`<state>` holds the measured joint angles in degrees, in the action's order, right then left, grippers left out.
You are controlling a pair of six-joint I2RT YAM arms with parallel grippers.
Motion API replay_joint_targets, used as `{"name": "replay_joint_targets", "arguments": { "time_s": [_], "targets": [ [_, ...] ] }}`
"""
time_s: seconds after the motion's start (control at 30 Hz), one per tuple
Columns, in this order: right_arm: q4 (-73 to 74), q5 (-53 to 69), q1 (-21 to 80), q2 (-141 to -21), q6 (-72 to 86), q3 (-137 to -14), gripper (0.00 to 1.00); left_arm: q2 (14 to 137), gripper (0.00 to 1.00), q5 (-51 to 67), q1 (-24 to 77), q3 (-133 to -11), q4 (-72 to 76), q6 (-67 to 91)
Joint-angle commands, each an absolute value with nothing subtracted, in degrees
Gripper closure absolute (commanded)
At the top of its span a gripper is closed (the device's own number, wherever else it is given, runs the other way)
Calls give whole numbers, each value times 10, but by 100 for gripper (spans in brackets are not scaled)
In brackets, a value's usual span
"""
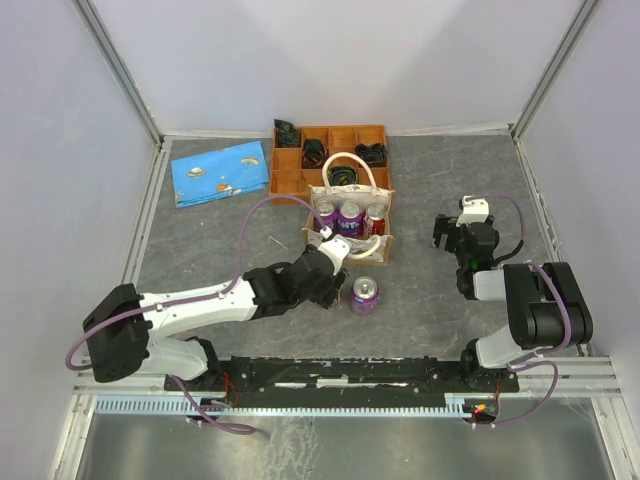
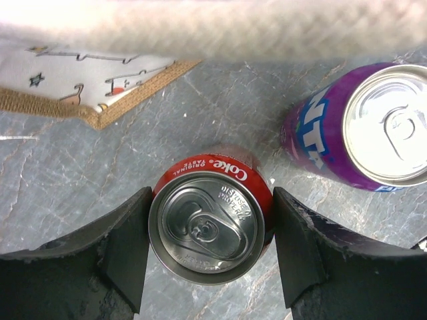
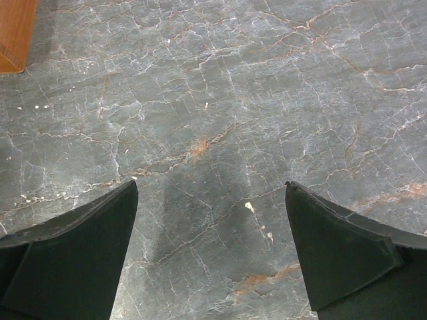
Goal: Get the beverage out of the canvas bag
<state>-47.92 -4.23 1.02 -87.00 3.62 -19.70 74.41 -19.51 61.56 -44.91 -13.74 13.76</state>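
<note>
The cream canvas bag [image 1: 366, 249] stands at the table's middle with two purple cans [image 1: 349, 218] and a red can [image 1: 375, 222] inside. My left gripper [image 1: 330, 280] is just in front of the bag and shut on a red Coke can [image 2: 210, 223], which sits upright between both fingers [image 2: 127, 247] over the table. In the top view that can is hidden under the gripper. A purple can [image 1: 364, 296] stands on the table beside it and also shows in the left wrist view [image 2: 363, 127]. The bag's corner [image 2: 100, 87] and handle [image 2: 213, 30] lie just beyond. My right gripper [image 1: 455, 238] is open and empty, right of the bag.
An orange-brown compartmented wooden tray [image 1: 290, 182] holding black items stands behind the bag; its corner shows in the right wrist view [image 3: 13, 33]. A blue patterned pouch [image 1: 220, 172] lies at the back left. Grey marbled table [image 3: 213, 133] lies under the right gripper.
</note>
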Motion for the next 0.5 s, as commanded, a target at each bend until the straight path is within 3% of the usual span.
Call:
{"name": "replay_joint_targets", "arguments": {
  "time_s": [0.0, 0.27, 0.47],
  "targets": [
    [-491, -49, 12, -868, 31, -214, 1, 754, 94, -193, 626, -488, -84, 145],
    [-491, -49, 12, -868, 31, -214, 1, 777, 79, -214, 638, -505, -135, 163],
    [-491, -49, 12, -868, 31, -213, 1, 770, 50, -232, 643, -504, -157, 192]
  ]
}}
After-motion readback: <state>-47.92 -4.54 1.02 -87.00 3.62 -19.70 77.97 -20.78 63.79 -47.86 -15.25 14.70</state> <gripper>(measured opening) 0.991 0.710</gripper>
